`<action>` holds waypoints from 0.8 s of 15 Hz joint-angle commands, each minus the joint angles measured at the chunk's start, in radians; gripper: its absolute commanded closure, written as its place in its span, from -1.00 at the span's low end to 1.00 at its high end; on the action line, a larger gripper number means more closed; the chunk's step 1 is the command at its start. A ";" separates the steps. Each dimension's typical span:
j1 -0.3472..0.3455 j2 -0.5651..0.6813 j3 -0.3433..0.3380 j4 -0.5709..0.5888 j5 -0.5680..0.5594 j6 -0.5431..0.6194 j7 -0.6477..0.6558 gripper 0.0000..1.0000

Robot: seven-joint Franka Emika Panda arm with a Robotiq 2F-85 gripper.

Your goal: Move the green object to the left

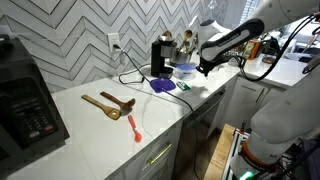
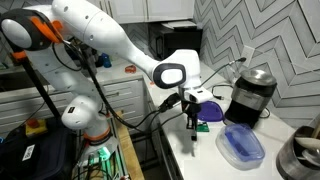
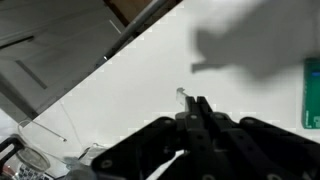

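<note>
The green object is a small flat bright-green item on the white counter, just beside the purple disc. It also shows in an exterior view and at the right edge of the wrist view. My gripper is shut on a small pale thing, with its fingers almost together. It hangs above the counter near the front edge, close beside the green object and apart from it. In an exterior view it sits beside the blue bowl.
A blue bowl and a black grinder stand by the wall. Wooden utensils and a red spoon lie further along the counter. A black appliance stands at the end.
</note>
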State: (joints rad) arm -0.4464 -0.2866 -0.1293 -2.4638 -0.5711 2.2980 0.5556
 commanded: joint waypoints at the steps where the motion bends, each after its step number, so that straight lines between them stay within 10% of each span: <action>1: 0.007 0.014 -0.005 -0.030 -0.142 -0.026 0.006 0.98; 9: 0.070 0.058 -0.027 -0.078 -0.185 0.054 -0.047 0.98; 10: 0.074 0.063 -0.027 -0.078 -0.190 0.056 -0.048 0.45; 12: 0.081 0.068 -0.030 -0.075 -0.196 0.060 -0.048 0.29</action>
State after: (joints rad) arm -0.3855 -0.2238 -0.1331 -2.5263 -0.7359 2.3296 0.5225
